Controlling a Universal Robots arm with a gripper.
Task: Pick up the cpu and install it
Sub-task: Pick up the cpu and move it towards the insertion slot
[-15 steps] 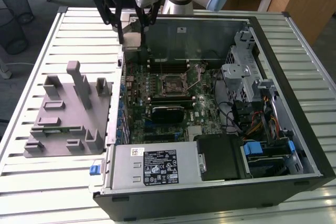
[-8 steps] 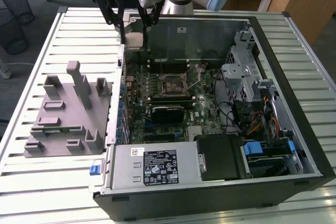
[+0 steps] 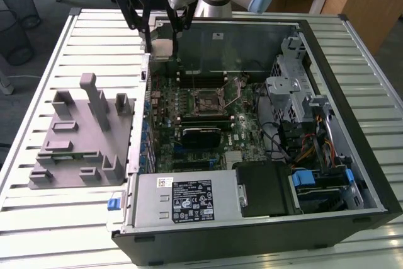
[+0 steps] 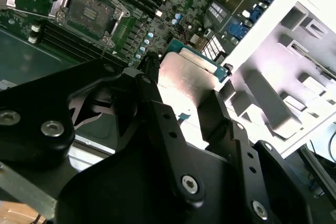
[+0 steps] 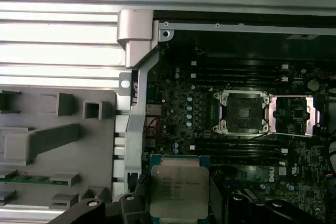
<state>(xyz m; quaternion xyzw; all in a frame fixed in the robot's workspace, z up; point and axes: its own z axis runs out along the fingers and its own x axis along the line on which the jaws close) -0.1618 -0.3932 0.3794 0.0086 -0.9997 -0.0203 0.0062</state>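
CPU hangs in the gripper, whose two black fingers are closed on two opposite edges of the chip. It is level, with its silvery metal lid facing up toward the wrist and a thin green rim showing around the lid. The chip is square, so it has no marked long axis. In the first wrist view its edges run parallel to those of the socket.

In the exterior view the gripper holds the CPU above the far corner of the open computer case on the exterior view's left, just inside the case wall. It is well apart from the socket at the middle of the motherboard.

The socket lies open, its metal load plate swung open and tilted up beside it. A grey moulded fixture sits on the slatted table beside the case.
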